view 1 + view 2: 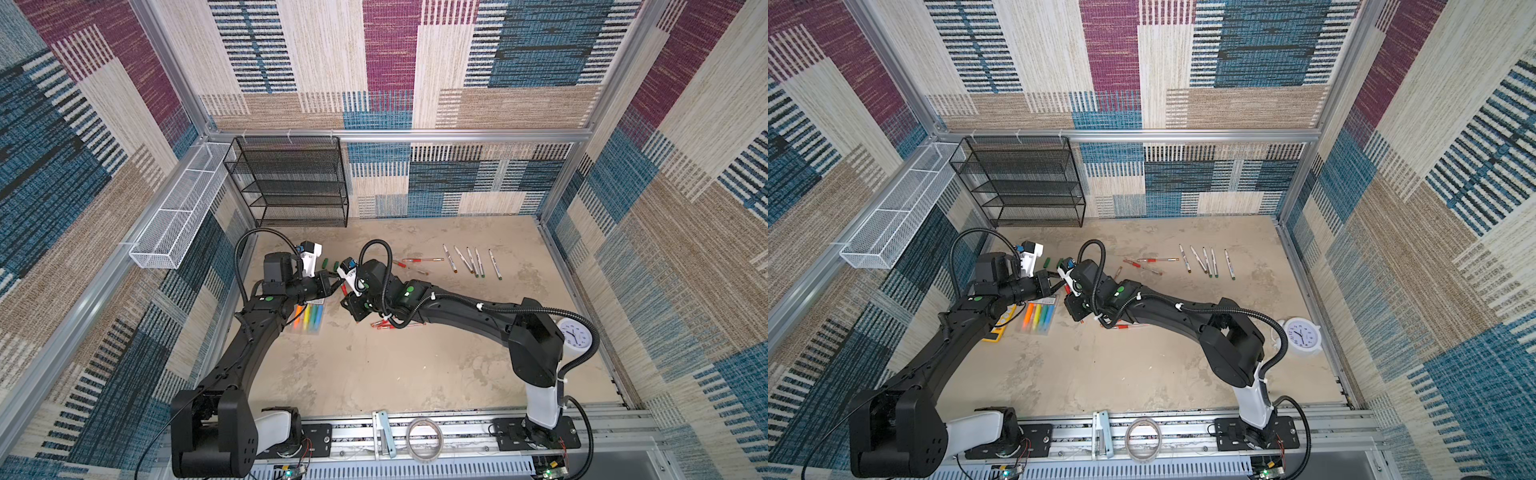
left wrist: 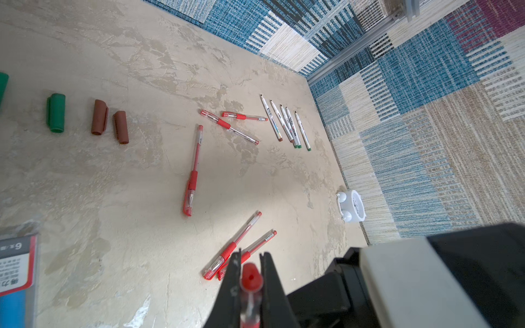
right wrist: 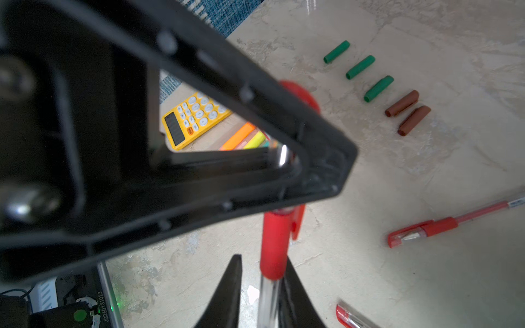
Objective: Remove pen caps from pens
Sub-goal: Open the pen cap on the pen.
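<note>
1. The worktop (image 1: pixel 415 374) is mottled beige, inside a cell with patterned carpet walls.
2. The left arm (image 1: pixel 249 332) and right arm (image 1: pixel 457 309) reach in from the near rail. They meet head to head over the left half of the worktop.
3. A black mesh rack (image 1: pixel 291 183) stands in the far left corner. A white mesh basket (image 1: pixel 174 216) hangs on the left wall beside it.
4. A white clock (image 1: pixel 572 334) sits near the right edge. A clear pack of highlighters (image 1: pixel 309 318) lies under the left wrist, with a yellow calculator (image 3: pixel 193 119) next to it.
5. The left fingers (image 2: pixel 231 284) are pressed together on the red-tipped end of the held pen (image 2: pixel 250 279).
6. The right fingers (image 3: pixel 227 292) sit on either side of the same pen's clear barrel. I cannot tell whether they are pinching it, because a sliver of worktop shows beside one of them.
7. The held pen spans the gap between the two sets of fingers, above the worktop near the highlighters. Its red clip shows where it runs behind the left fingers in the right wrist view.
8. Five white pens (image 2: pixel 284 125) lie in a row towards the far right, with their writing tips bare.
9. Five capped red pens (image 2: pixel 193 170) lie scattered mid-worktop, two of them side by side close to the left fingers.
10. Three green caps (image 3: pixel 378 88) and two brown caps (image 3: pixel 402 107) lie loose in a line, apart from the pens.
</note>
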`<action>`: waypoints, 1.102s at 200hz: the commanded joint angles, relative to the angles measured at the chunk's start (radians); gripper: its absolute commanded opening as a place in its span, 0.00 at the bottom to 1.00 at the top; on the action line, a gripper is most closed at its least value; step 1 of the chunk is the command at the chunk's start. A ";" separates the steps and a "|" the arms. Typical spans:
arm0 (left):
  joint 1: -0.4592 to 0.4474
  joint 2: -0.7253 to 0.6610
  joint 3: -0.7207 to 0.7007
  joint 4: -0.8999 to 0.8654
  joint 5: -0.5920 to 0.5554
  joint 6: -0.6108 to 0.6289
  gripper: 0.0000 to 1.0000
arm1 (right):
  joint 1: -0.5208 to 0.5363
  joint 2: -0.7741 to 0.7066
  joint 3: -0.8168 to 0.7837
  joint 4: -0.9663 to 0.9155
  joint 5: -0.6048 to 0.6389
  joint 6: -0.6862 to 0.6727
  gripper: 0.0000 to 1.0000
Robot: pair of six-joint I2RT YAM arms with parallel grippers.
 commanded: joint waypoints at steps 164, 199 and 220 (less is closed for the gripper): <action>0.038 0.026 0.088 -0.059 -0.064 -0.019 0.00 | 0.001 -0.170 -0.380 0.131 -0.018 0.093 0.00; 0.039 0.057 0.129 -0.090 -0.116 -0.001 0.00 | 0.000 -0.178 -0.390 0.134 -0.006 0.071 0.00; 0.041 0.059 0.154 -0.111 -0.114 -0.004 0.00 | 0.001 -0.189 -0.405 0.149 -0.030 0.079 0.00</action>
